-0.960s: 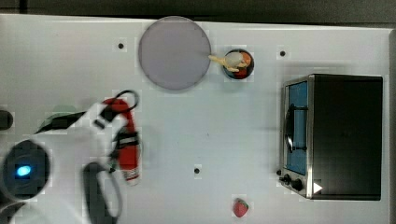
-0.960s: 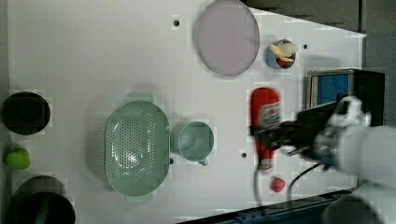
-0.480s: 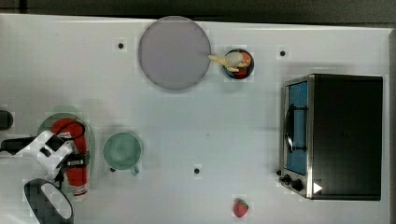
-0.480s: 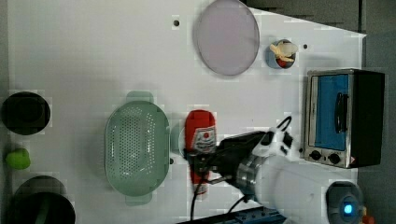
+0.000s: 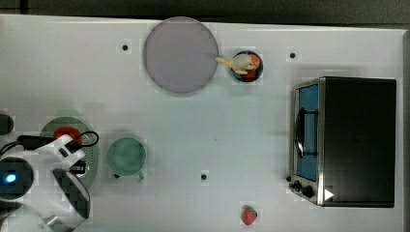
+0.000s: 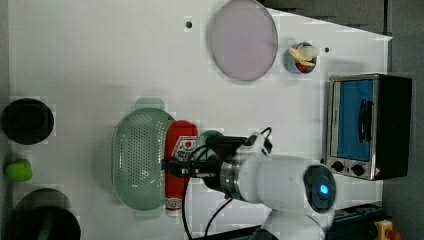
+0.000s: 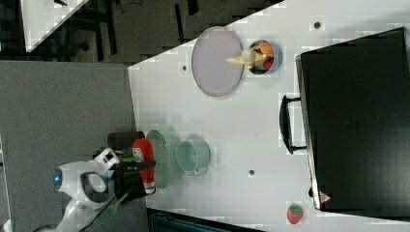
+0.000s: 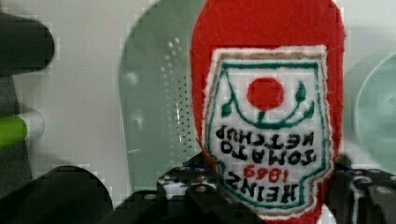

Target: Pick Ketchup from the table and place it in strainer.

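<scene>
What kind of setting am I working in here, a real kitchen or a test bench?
Probably a lab test bench dressed as a toy kitchen: a bare white table with bolt holes, a small toaster oven, and a plush ketchup bottle beside a plastic strainer.

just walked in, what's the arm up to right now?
The gripper is closed on a red ketchup bottle and has it at the mint-green strainer, beside the green cup. In the top view the bottle's red end shows over the strainer's basin, so it looks carried there but not yet let go. The purple plate, the toaster oven and the strawberry are well apart from the arm.
</scene>
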### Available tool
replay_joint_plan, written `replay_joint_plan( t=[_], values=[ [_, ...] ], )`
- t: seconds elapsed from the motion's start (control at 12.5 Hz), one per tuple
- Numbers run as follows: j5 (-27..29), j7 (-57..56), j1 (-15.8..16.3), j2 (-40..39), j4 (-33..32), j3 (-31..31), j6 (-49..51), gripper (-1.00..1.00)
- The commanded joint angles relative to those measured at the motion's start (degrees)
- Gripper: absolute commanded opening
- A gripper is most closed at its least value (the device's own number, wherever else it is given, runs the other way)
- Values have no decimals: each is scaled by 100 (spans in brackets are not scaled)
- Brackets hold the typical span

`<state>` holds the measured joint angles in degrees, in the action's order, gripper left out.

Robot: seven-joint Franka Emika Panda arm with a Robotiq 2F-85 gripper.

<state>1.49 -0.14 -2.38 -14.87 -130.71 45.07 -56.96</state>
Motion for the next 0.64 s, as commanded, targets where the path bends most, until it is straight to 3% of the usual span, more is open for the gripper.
replay_joint_plan(
  t=[0.08,0.16,0.4,0.48,0.64],
  values=[
    [-8,364,-18,-286,67,1,-415,21],
    [-58,364,-16,-483,67,-19,-578,26],
    [-427,364,-12,-847,81,-57,-887,90],
    [-437,365,-16,-803,90,-53,-906,100],
    [-427,475,-81,-497,159,-61,-752,100]
  ],
)
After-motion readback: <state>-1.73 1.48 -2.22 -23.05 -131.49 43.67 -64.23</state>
